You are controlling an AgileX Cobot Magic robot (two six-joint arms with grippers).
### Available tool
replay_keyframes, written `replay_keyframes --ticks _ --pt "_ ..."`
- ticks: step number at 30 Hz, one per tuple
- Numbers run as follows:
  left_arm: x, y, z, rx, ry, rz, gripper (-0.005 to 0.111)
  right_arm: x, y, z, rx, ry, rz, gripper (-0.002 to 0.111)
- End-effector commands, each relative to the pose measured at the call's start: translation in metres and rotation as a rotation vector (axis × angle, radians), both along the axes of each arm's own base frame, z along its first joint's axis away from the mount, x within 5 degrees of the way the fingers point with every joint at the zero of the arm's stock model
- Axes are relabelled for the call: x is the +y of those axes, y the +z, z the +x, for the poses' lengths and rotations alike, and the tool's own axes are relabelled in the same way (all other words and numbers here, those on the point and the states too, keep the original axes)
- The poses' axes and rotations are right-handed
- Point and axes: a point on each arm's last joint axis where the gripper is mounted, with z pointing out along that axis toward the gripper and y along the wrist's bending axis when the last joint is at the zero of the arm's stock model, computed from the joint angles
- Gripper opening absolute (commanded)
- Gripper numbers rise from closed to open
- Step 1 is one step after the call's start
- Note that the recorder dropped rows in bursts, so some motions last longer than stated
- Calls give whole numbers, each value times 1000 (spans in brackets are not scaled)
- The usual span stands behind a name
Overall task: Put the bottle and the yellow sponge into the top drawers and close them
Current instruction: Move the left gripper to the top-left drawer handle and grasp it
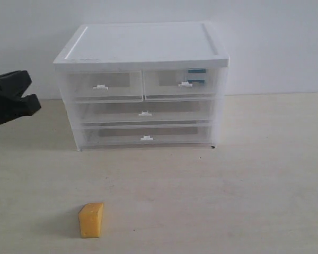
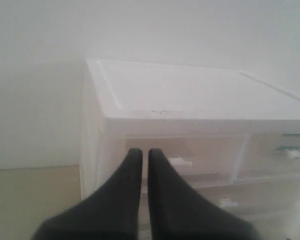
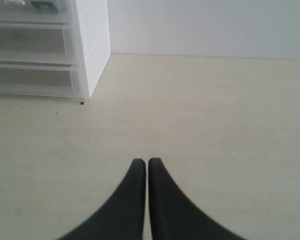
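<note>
The yellow sponge [image 1: 90, 220] stands on the table near the front left, apart from both grippers. The two top drawers, left [image 1: 102, 84] and right [image 1: 181, 82], sit flush in the white-topped cabinet [image 1: 143, 45]. Teal patches of the bottle [image 1: 197, 72] show through the right top drawer's clear front; the rest of the bottle is hidden. My left gripper [image 1: 26, 95] hangs shut and empty left of the cabinet, and its tips [image 2: 145, 152] point at the left top drawer [image 2: 190, 155]. My right gripper [image 3: 147, 162] is shut over bare table, out of the exterior view.
Two wider drawers [image 1: 144, 114] lie below the top pair, both pushed in. A white wall stands right behind the cabinet. The cabinet's right side [image 3: 92, 45] is at the edge of the right wrist view, with pale table [image 1: 244, 180] in front.
</note>
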Motion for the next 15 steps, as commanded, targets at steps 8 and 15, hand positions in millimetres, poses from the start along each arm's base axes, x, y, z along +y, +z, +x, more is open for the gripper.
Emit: replay_keyframes --ticks 8,15 --pt "-52 -46 44 40 12 41 4 0 0 0 -11 -3 0 0" --pt "-73 -67 60 37 33 32 4 0 0 0 -11 -3 0 0"
